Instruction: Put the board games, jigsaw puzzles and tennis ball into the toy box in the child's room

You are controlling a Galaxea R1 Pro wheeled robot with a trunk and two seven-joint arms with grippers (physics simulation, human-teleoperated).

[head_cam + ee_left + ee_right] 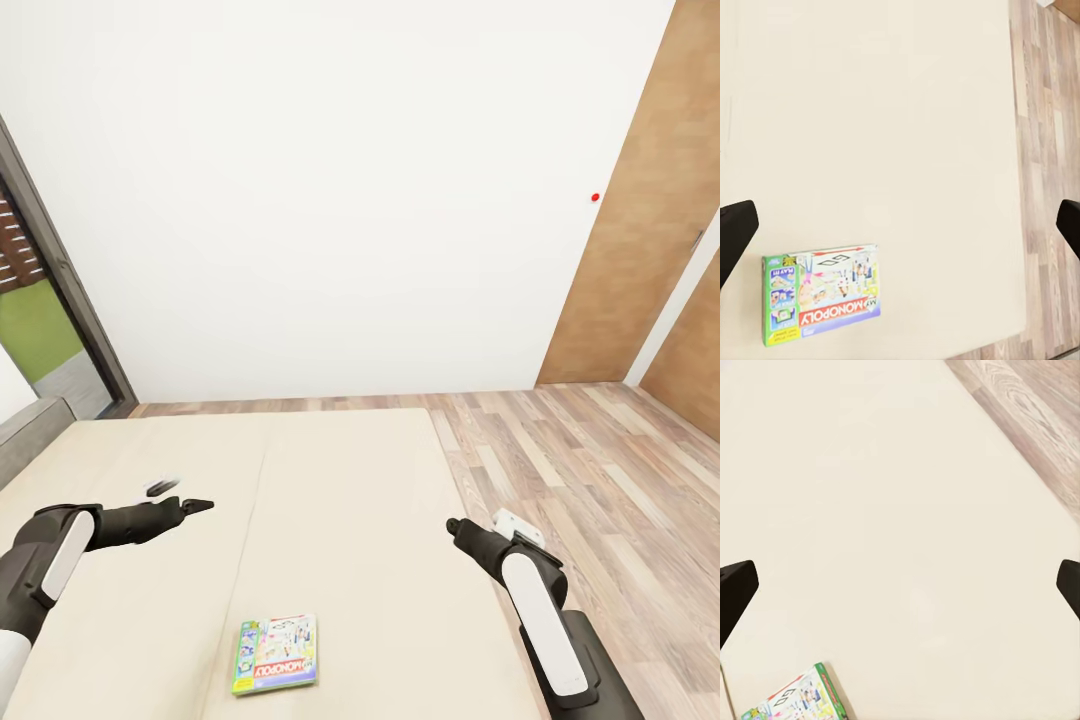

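Note:
One board game (275, 655), a flat box with a colourful Monopoly cover, lies on the beige bed (330, 500) near its front edge. It lies between my two arms and closer to me than both grippers. My left gripper (185, 497) hovers open over the sheet, up and left of the box. Over the bed's right edge, my right gripper (455, 525) is open too. The left wrist view has the board game (821, 292) beyond the wide-spread left gripper (901, 229). A corner of the board game (795, 697) appears past the right gripper (900, 589). The table and toy box are out of view.
A grey headboard (30, 425) borders the bed on the left, below a grey-framed window (40, 300). A wood-plank floor (600, 470) runs along the bed's right side to a brown door (640, 220). A white wall (330, 200) stands behind the bed.

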